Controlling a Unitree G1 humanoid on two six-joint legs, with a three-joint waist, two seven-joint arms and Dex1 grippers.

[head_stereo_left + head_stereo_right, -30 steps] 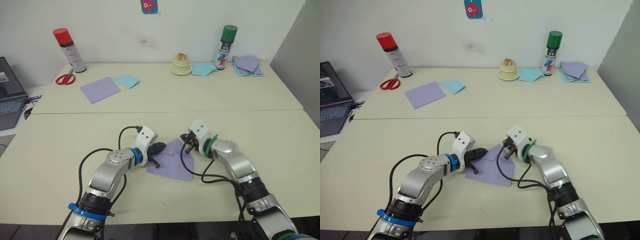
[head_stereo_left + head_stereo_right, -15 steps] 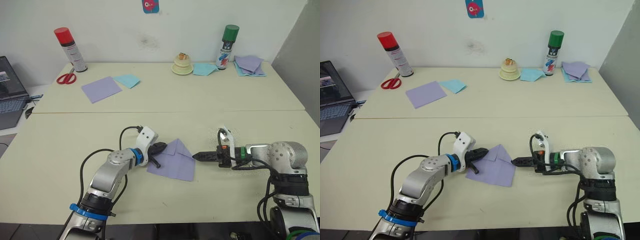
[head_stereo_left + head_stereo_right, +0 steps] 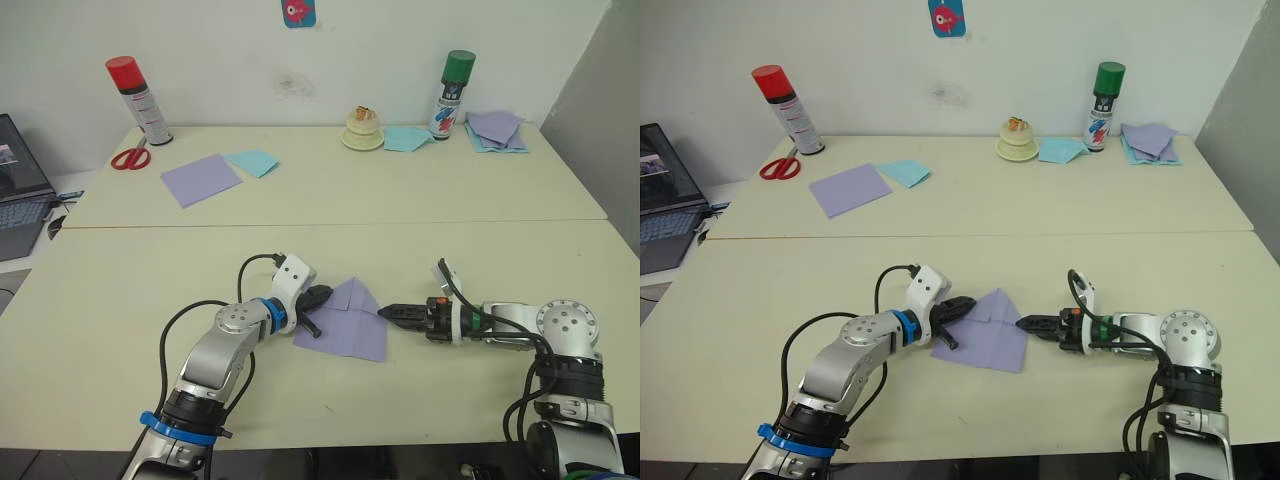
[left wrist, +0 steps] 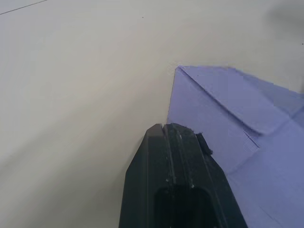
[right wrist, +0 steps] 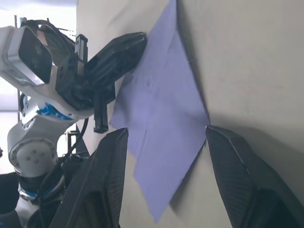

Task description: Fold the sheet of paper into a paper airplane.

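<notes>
One sheet of paper [image 3: 345,319] is lying near the bench's [image 3: 120,290] front edge, folded peak pointing toward the far edge. Left hand [image 3: 316,301] is pressing together on its left edge. Right hand [image 3: 391,313], fingers apart, is sitting at its right corner.

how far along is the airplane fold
Early. Done: the sheet of paper has its two far corners folded in, forming a point. In hand: the left pincer, shut, presses down on the sheet's left edge, while the right pincer, fingers open in the right wrist view, sits at its right corner. Left: no centre ridge or wings yet, so most folds remain.
</notes>
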